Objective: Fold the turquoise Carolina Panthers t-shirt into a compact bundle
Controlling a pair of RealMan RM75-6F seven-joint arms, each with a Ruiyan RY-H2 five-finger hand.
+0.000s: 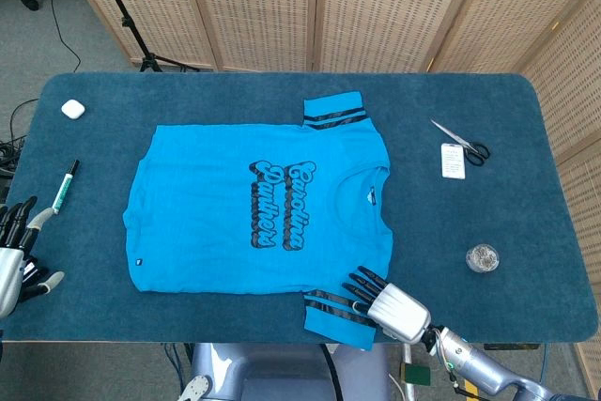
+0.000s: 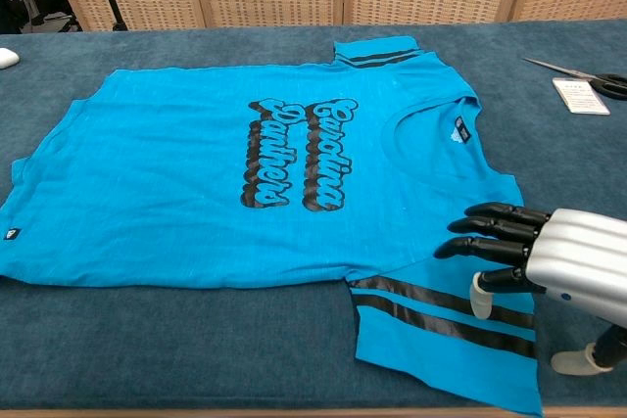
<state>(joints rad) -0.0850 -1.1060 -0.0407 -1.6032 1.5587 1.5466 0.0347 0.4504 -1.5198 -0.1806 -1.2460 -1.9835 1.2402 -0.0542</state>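
Woven cane screens back a table (image 1: 526, 138) covered in deep blue pile carpet. At its left edge the left hand (image 1: 17, 255) hangs empty, fingers apart, near a marker (image 1: 64, 186). The turquoise t-shirt (image 1: 235, 204) lies flat mid-table (smooth knit, black script print). The right hand (image 2: 534, 252), fingers spread and holding nothing, hovers over the striped near sleeve (image 2: 441, 335). Metal scissors (image 1: 460, 143) lie far right.

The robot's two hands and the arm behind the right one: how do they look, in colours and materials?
The right hand has a ribbed silver-grey metallic back, glossy black fingers and a pale tip on the thumb. Behind it the head view shows a silver arm with thin cables at the wrist. The left hand is built alike: a silver body, black fingers, pale tips.
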